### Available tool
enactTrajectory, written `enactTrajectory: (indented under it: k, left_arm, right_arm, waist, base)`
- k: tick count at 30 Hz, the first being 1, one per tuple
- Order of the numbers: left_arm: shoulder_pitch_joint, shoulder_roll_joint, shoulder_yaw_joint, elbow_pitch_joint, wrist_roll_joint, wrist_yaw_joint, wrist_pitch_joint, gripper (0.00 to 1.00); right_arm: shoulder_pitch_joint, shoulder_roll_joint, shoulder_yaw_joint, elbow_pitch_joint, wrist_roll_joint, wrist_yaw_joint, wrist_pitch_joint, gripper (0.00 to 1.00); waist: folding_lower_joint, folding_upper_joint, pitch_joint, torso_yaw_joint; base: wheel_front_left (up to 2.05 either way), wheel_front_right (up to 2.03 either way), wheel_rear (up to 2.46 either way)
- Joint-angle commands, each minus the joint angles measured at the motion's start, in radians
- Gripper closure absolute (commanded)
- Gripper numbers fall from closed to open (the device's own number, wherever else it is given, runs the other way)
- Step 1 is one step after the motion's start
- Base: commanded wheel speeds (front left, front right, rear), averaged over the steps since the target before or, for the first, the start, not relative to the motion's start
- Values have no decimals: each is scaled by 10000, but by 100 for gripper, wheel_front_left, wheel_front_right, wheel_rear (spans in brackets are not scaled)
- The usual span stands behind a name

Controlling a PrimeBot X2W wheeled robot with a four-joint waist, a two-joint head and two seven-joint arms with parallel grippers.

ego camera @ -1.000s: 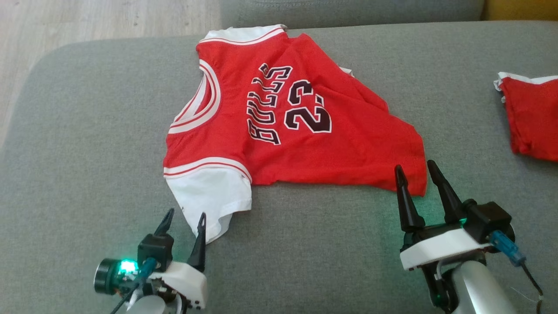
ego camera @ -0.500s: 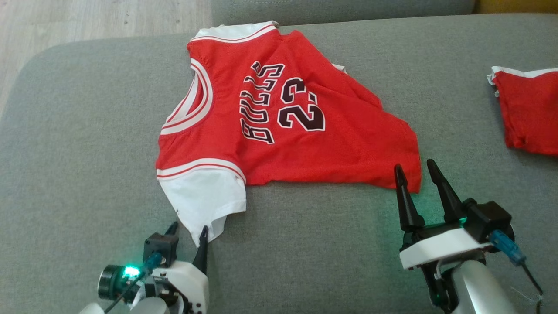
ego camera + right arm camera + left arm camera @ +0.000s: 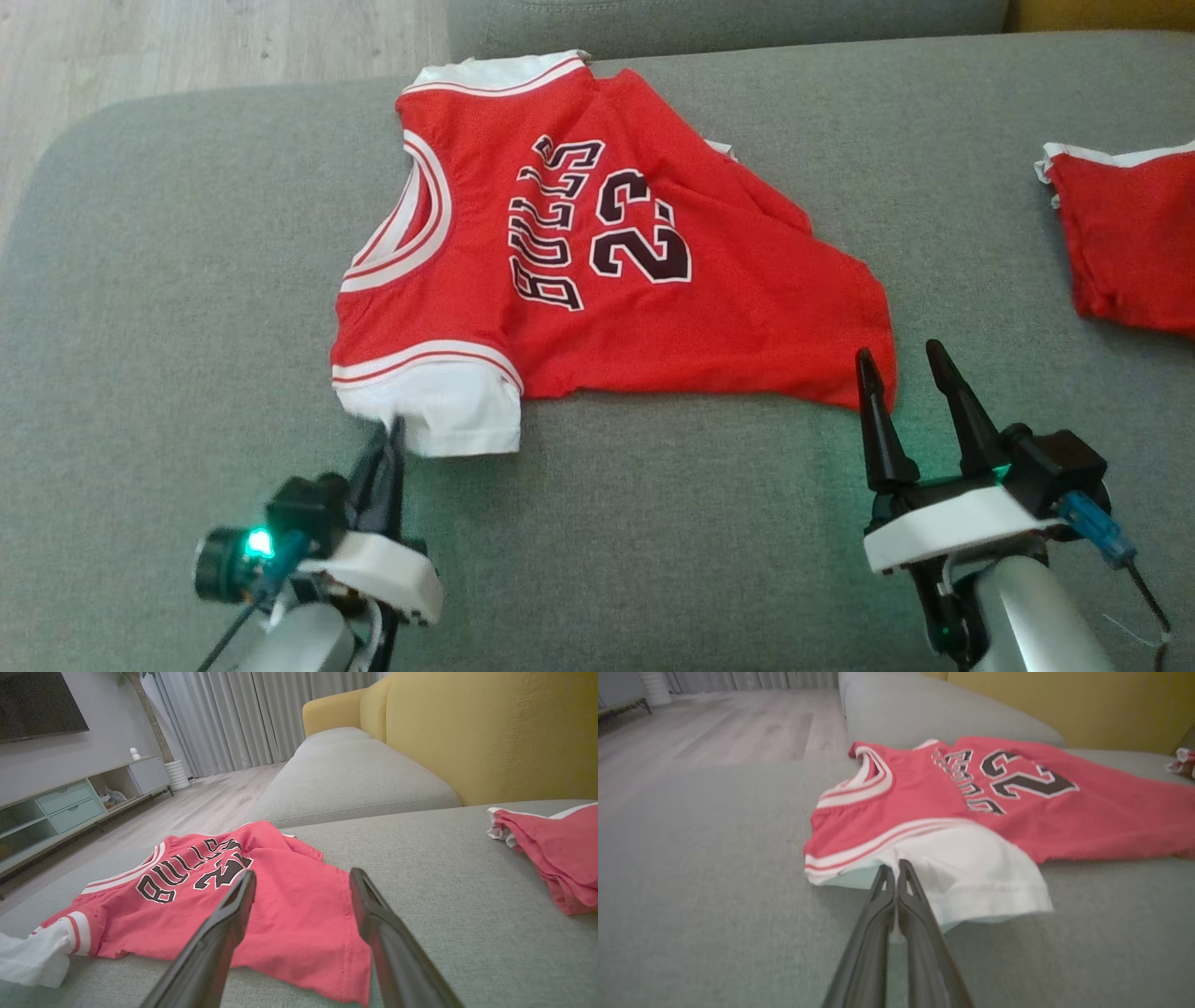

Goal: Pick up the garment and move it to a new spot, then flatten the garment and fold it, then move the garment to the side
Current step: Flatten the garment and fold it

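Here, the red basketball jersey [image 3: 747, 317] with black lettering and white sleeves lies spread on the grey fabric sofa seat [image 3: 653, 532], from the middle of the head view out toward 11 o'clock, its collar facing 9 o'clock. The left tool [image 3: 394, 427], at 7 o'clock, has its two dark fingers pressed together, pinching the near edge of the white sleeve [image 3: 462, 415]; the left wrist view shows white cloth on both sides of the closed tips [image 3: 895, 865]. The right tool [image 3: 898, 353], at 4 o'clock, stands wide apart and holds nothing, its tips just beside the jersey's hem corner. A second crumpled red cloth with white trim [image 3: 1130, 243] sits well apart at 3 o'clock. In the right wrist view, across the floor, a low pale cabinet [image 3: 70, 805] at 9 o'clock has closed drawers and an open compartment [image 3: 110, 794] holding small things too blurred to identify.
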Motion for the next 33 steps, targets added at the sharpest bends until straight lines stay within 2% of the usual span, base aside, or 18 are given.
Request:
enactTrajectory:
  k: [1,7,11,18,33]
  left_arm:
    - [-582,277,622,-522,136,133,-382,100]
    - [-532,221,1579,-1886,742,414,-708,100]
    - [-186,-18,2380,-2930,1487,434,-714,100]
    - [286,-542,3252,-3551,2408,-15,-716,100]
    - [448,-1416,4113,-3392,3416,-1092,-718,100]
  right_arm:
    - [-104,-29,153,-247,15,-19,-109,0]
    - [108,-29,-174,32,-36,-19,-109,0]
    - [121,-29,-304,412,-6,-19,-109,0]
    - [-270,-29,-653,1431,-220,-19,-20,0]
    - [-1456,-29,-700,3368,-252,-19,463,0]
  waist:
    - [0,0,-65,13]
    - [0,0,-177,33]
    - [0,0,-127,59]
    - [0,0,42,148]
    - [0,0,310,466]
  base:
    - [0,0,0]
    - [0,0,0]
    - [0,0,0]
    - [0,0,0]
    - [0,0,0]
